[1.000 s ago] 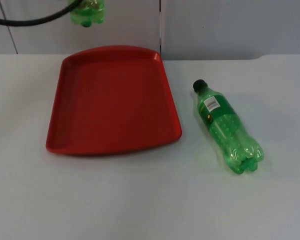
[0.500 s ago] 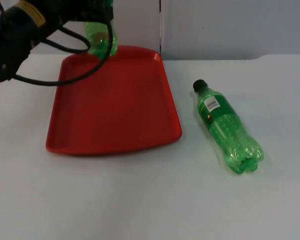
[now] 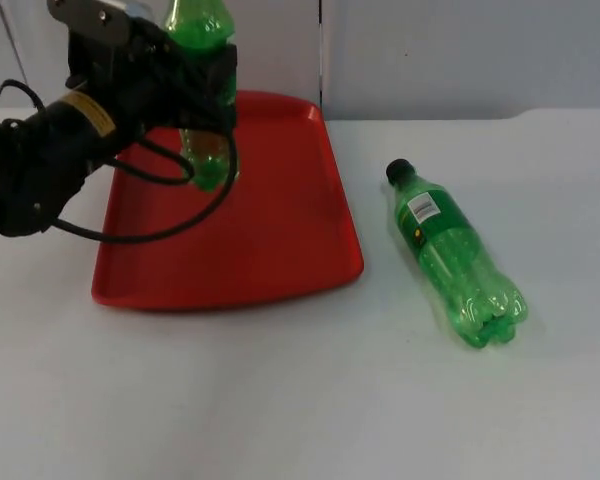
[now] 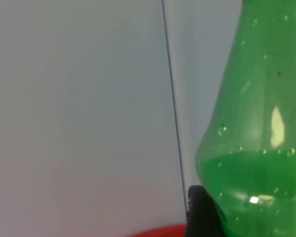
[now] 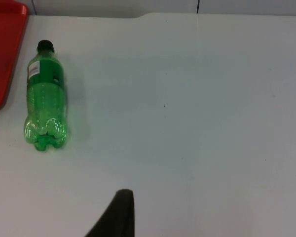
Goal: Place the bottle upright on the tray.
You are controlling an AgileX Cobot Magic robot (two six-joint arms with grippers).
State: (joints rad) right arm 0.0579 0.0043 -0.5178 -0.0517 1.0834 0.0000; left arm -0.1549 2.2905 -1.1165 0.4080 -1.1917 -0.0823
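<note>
Lowered since a second ago, the left gripper grasps an upright green bottle over the red tray's 11 o'clock corner. Second green bottle, black-capped, white label unreadable, lies at 3 o'clock.

My white table runs back to the grey partition wall. On it, at the far left, lies the red tray, flat against the surface. To its right, apart from the tray, a green bottle lies on its side, black cap toward the wall.
</note>
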